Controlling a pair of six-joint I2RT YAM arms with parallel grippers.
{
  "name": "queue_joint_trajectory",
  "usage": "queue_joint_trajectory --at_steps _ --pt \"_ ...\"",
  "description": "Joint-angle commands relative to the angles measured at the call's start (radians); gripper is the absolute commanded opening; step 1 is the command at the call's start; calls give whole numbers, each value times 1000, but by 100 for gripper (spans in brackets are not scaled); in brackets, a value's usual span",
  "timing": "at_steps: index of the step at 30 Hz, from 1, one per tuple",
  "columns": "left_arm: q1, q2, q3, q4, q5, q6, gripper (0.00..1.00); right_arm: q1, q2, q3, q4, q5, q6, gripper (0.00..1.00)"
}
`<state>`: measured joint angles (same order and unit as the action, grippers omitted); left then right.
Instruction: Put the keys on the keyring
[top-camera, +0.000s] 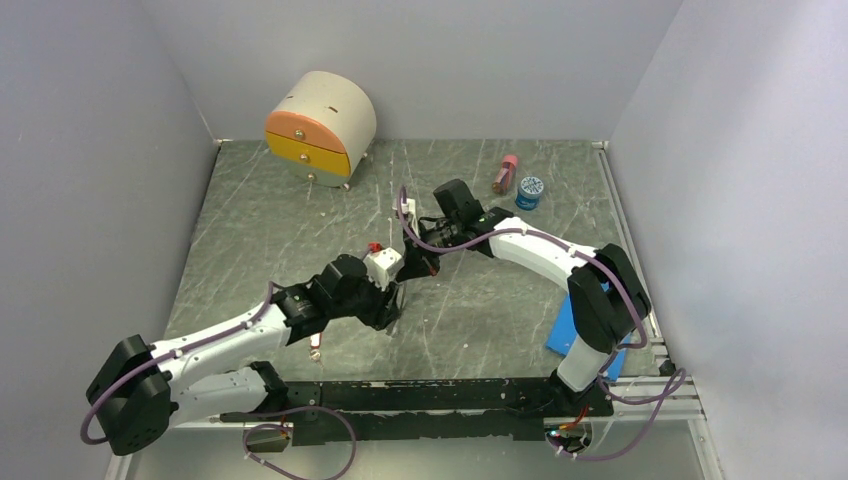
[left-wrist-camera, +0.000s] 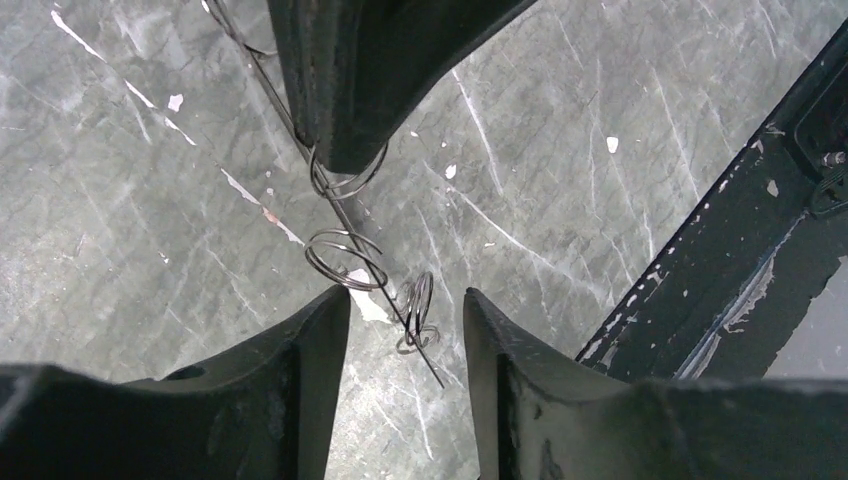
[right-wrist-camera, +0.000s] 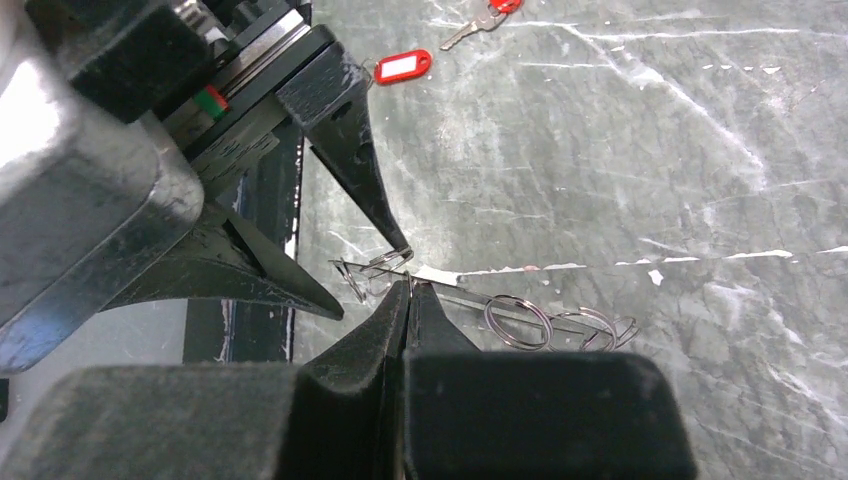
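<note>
The keyring (right-wrist-camera: 470, 302) is a thin dark wire held well above the table, with several small split rings (right-wrist-camera: 518, 322) threaded on it. My right gripper (right-wrist-camera: 408, 285) is shut on the wire, and its tips (left-wrist-camera: 340, 150) show at the top of the left wrist view. The wire (left-wrist-camera: 345, 215) runs down to a free end between the fingers of my left gripper (left-wrist-camera: 405, 300), which stands open; one small ring (left-wrist-camera: 420, 305) hangs in that gap. Two keys with red tags (right-wrist-camera: 403, 66) lie on the table beyond the grippers. Both grippers (top-camera: 405, 280) meet mid-table.
A rounded mini drawer cabinet (top-camera: 320, 125) stands at the back left. A pink bottle (top-camera: 505, 173) and a blue-lidded jar (top-camera: 530, 191) sit at the back right. A blue flat object (top-camera: 562, 325) lies by the right arm's base. The black base rail (top-camera: 430, 395) lines the near edge.
</note>
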<state>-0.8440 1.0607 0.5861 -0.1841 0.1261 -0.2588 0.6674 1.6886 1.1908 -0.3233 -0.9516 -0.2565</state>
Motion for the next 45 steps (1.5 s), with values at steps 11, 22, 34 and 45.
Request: queue_joint_trajectory --at_steps 11,22,34,45 --pt "-50 26 24 -41 -60 45 3 -1 -64 -57 90 40 86 0" --pt "-52 34 46 -69 -66 79 3 0 -77 -49 98 17 132 0" --pt "-53 55 70 -84 -76 96 3 0 -74 -28 108 -62 220 0" --pt "-53 51 60 -69 -90 88 2 -22 -93 -47 197 -133 371 0"
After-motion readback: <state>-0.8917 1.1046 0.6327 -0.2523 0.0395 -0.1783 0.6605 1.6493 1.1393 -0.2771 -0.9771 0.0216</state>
